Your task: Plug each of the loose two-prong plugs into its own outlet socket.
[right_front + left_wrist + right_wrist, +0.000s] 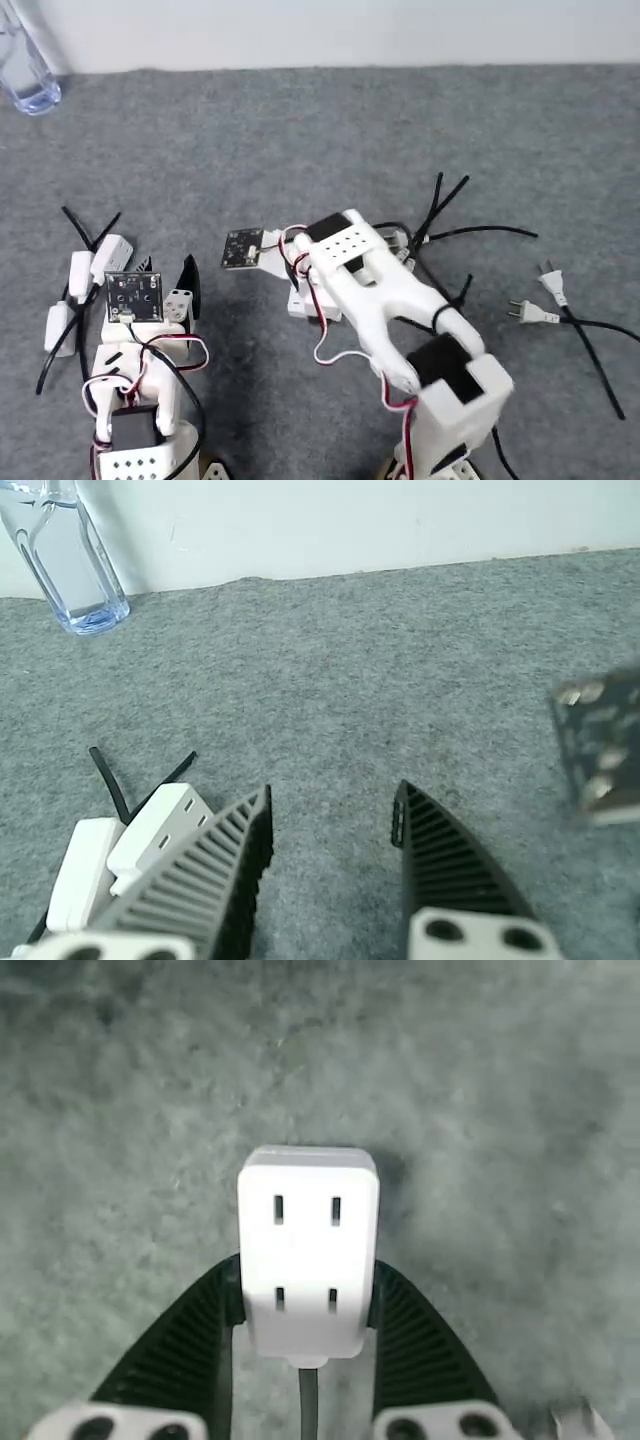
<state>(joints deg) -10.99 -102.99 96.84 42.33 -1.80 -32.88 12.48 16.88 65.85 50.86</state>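
My right gripper (305, 1272) is shut on a white outlet socket (308, 1245) with two pairs of slots, its face up and low over the grey carpet. In the high view this gripper (305, 290) sits mid-table with the socket (300, 303) under it. Two loose two-prong plugs (550, 280) (530, 313) on black cords lie far to the right. My left gripper (334, 788) stands open over bare carpet, nothing between its fingers; in the high view it (168, 272) is at the lower left. White outlet sockets (150, 825) (85, 272) lie just beside it.
A clear plastic bottle (25, 75) stands at the far left by the wall. Black cords (450, 235) fan out behind the right arm but end short of the right edge. The carpet's far half is open.
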